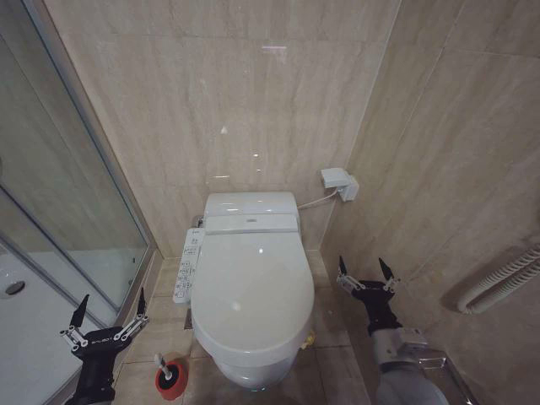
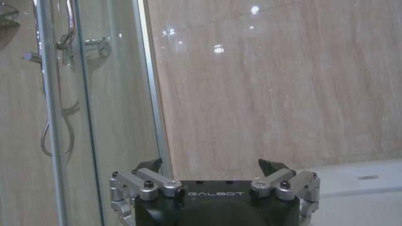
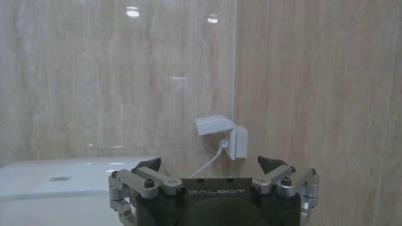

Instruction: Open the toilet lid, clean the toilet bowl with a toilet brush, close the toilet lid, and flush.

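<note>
1. Toilet bowl standing against the back wall, taken here as the landmark; button panel on its left side, power socket on the wall behind and to its right.
2. Toilet lid lying shut and flat on top of the bowl, so opening looks like the step in hand; nothing done yet, judging by how things lie.
3. Best lifted from the front rim, farthest from the hinge near the tank, swinging up and back in an arc until resting against the tank; glossy plastic likely slippery, so hooking a finger under the edge probably safer than pinching the top.
4. Right gripper hovering just right of the bowl beside the lid's rear half, fingers spread wide, holding nothing; well placed for reaching the lid edge, though needing to come lower and toward the front.
5. Left gripper hanging left of the bowl near the shower glass, fingers also spread apart and empty; worth keeping clear of the button panel.
6. Toilet brush standing in its red holder on the floor, just left of the bowl's front; untouched, and better left alone until the lid is up.
</note>
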